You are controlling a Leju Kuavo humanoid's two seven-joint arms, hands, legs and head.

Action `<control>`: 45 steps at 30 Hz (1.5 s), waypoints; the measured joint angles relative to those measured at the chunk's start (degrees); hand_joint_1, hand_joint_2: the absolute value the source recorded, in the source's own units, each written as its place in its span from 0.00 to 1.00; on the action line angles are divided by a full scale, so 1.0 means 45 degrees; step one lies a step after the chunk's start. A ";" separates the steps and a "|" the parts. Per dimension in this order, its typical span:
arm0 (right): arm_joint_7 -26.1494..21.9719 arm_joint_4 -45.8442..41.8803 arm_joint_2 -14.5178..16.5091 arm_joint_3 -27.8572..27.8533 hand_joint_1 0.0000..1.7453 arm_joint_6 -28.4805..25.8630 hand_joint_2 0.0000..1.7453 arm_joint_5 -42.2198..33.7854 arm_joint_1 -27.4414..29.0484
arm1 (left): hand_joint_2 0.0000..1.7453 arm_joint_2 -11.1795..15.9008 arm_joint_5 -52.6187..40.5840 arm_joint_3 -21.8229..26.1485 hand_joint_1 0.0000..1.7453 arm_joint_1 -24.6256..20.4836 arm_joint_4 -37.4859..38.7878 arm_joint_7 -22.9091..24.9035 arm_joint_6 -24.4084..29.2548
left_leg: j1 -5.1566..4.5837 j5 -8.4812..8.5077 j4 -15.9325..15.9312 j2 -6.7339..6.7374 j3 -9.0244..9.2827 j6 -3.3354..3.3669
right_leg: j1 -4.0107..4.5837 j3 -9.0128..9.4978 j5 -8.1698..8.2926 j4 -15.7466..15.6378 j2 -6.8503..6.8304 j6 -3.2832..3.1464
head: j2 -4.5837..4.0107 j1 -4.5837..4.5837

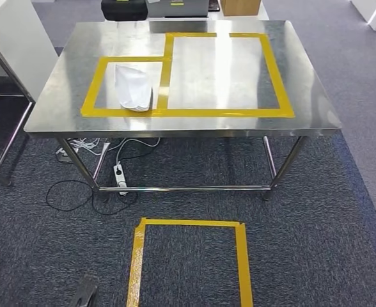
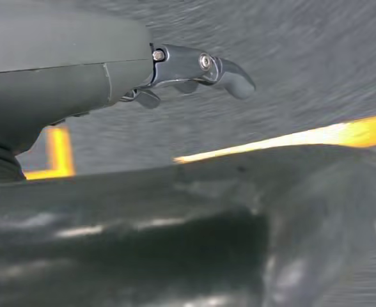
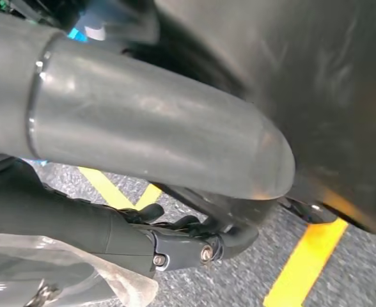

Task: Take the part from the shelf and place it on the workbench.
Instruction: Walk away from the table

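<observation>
One white bagged part (image 1: pixel 133 87) already on the surface (image 1: pixel 55 115), inside the smaller yellow-taped box. Right robot hand (image 3: pixel 186 246) holding nothing; left robot hand (image 2: pixel 195 73) loose, holding nothing. Possible slip from that thin plastic grip.

Floor: dark grey carpet (image 1: pixel 321 256) with a yellow tape square (image 1: pixel 190 256).
Furniture: steel table (image 1: pixel 302 96) on tubular legs.
Under table: white power strip (image 1: pixel 120 176), loose cables.
</observation>
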 joint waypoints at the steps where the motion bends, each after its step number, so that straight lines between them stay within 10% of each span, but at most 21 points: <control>1: 0.0016 0.0000 -0.0006 0.0004 0.00 0.0006 0.00 0.0018 -0.0002 | 0.00 -0.0057 -0.0313 -0.0096 0.00 0.0024 0.0284 0.0207 -0.0022 | -0.0007 0.0112 0.0039 -0.0018 -0.0073 -0.0070 | 0.0022 0.0222 -0.0143 -0.0436 0.0010 -0.0077 | 0.0000 -0.0006; 4: 0.0064 0.0017 -0.0011 0.0033 0.00 -0.0102 0.00 0.0100 0.0006 | 0.00 -0.0240 -0.0846 -0.0387 0.00 0.0041 0.0917 0.0503 -0.0081 | 0.0044 0.0117 0.0108 -0.0088 -0.0237 -0.0305 | 0.0020 -0.0072 0.0083 -0.0556 -0.0059 -0.0403 | 0.0000 -0.0003; 8: 0.0090 0.0034 -0.0023 0.0101 0.00 -0.0290 0.00 0.0255 0.0012 | 0.00 -0.0442 -0.1041 -0.0652 0.00 -0.0035 0.1323 0.0691 -0.0097 | 0.0135 -0.2315 0.2533 -0.0138 -0.0619 -0.0547 | 0.0032 -0.0731 0.0707 -0.0530 -0.0166 -0.0648 | 0.0000 -0.0100; 10: 0.0081 0.0034 -0.0036 0.0144 0.00 -0.0357 0.00 0.0328 0.0000 | 0.00 -0.0499 -0.1062 -0.0725 0.00 -0.0136 0.1434 0.0760 -0.0114 | 0.0150 -0.2448 0.3566 -0.0138 -0.0475 -0.0583 | 0.0052 -0.1105 0.1003 -0.0425 -0.0204 -0.0634 | 0.0000 -0.0099; 13: 0.0050 0.0033 -0.0061 0.0222 0.00 -0.0409 0.00 0.0425 -0.0038 | 0.00 -0.0548 -0.1067 -0.0852 0.00 -0.0256 0.1482 0.0835 -0.0199 | 0.0148 -0.1583 0.2028 -0.0151 0.1055 -0.0475 | 0.0064 -0.1747 0.1353 -0.0163 -0.0216 -0.0562 | 0.0000 -0.0099; 15: 0.0011 0.0030 -0.0064 0.0282 0.00 -0.0475 0.00 0.0464 -0.0056 | 0.00 -0.0569 -0.0906 -0.0864 0.00 -0.0339 0.1502 0.0818 -0.0306 | 0.0105 -0.1722 0.0215 -0.0175 0.2224 -0.0331 | 0.0089 -0.2008 0.1557 -0.0030 -0.0219 -0.0443 | 0.0000 -0.0086; 18: -0.0058 0.0036 -0.0080 0.0314 0.00 -0.0540 0.00 0.0446 -0.0062 | 0.00 -0.0618 -0.0598 -0.0830 0.00 -0.0388 0.1584 0.0767 -0.0400 | 0.0043 -0.1737 -0.0420 -0.0168 0.2376 -0.0095 | 0.0057 -0.2144 0.1866 -0.0032 -0.0227 -0.0195 | 0.0000 -0.0106; 21: -0.0092 0.0053 -0.0120 0.0321 0.00 -0.0550 0.00 0.0401 -0.0042 | 0.00 -0.0669 -0.0508 -0.0818 0.00 -0.0391 0.1661 0.0764 -0.0414 | 0.0091 -0.1220 -0.0498 -0.0105 0.1841 0.0206 | 0.0007 -0.2563 0.0749 0.0743 -0.0117 0.0008 | 0.0000 -0.0067; 24: -0.0018 0.0053 -0.0143 0.0322 0.00 -0.0549 0.00 0.0255 -0.0059 | 0.00 -0.0699 -0.0684 -0.0819 0.00 -0.0387 0.1685 0.0913 -0.0300 | 0.0068 -0.0767 -0.0486 -0.0029 0.1207 0.0292 | -0.0010 -0.3007 -0.0707 0.2999 -0.0076 0.0154 | 0.0000 -0.0010; 26: 0.0097 0.0053 -0.0151 0.0322 0.00 -0.0549 0.00 0.0153 -0.0076 | 0.00 -0.0725 -0.0827 -0.0824 0.00 -0.0378 0.1697 0.1082 -0.0198 | 0.0066 -0.0487 -0.0454 0.0146 0.0805 0.0256 | -0.0027 -0.2827 -0.0087 0.3696 -0.0092 0.0229 | 0.0000 -0.0007; 28: 0.0211 0.0051 -0.0157 0.0320 0.00 -0.0549 0.00 0.0107 -0.0098 | 0.00 -0.0754 -0.0915 -0.0830 0.00 -0.0375 0.1708 0.1191 -0.0160 | 0.0066 -0.0278 -0.0357 0.0344 0.0490 0.0169 | -0.0051 -0.1854 0.0691 0.2721 -0.0310 0.0263 | 0.0000 -0.0009; 32: 0.0367 0.0034 -0.0174 0.0317 0.00 -0.0531 0.00 0.0096 -0.0215 | 0.00 -0.0793 -0.1032 -0.0845 0.00 -0.0399 0.1728 0.1365 -0.0130 | 0.0009 -0.0077 0.0032 0.0772 0.0204 -0.0102 | 0.0008 0.0278 -0.0088 -0.0551 -0.0850 0.0014 | 0.0000 0.0008; 35: 0.0437 0.0038 -0.0185 0.0313 0.00 -0.0511 0.00 0.0091 -0.0159 | 0.00 -0.0794 -0.1062 -0.0851 0.00 -0.0430 0.1736 0.1400 -0.0129 | 0.0078 -0.0352 0.0298 0.0725 0.0100 -0.0357 | -0.0004 0.0072 -0.0037 -0.0637 -0.0552 -0.0340 | 0.0000 -0.0012; 40: 0.0509 0.0040 -0.0209 0.0307 0.00 -0.0454 0.00 0.0091 -0.0133 | 0.00 -0.0793 -0.1134 -0.0851 0.00 -0.0362 0.1775 0.1400 -0.0121 | 0.0134 -0.2466 0.3353 -0.0089 -0.0565 -0.0516 | 0.0029 -0.0300 0.0361 -0.0588 0.0027 -0.0531 | 0.0000 -0.0034; 45: 0.0572 0.0041 -0.0208 0.0307 0.00 -0.0396 0.00 0.0087 -0.0170 | 0.00 -0.0779 -0.1198 -0.0857 0.00 -0.0376 0.1794 0.1400 -0.0109 | 0.0147 -0.1055 0.0779 -0.0951 0.1114 -0.0175 | 0.0068 -0.0573 0.0451 -0.0332 0.0783 -0.0458 | 0.0000 -0.0010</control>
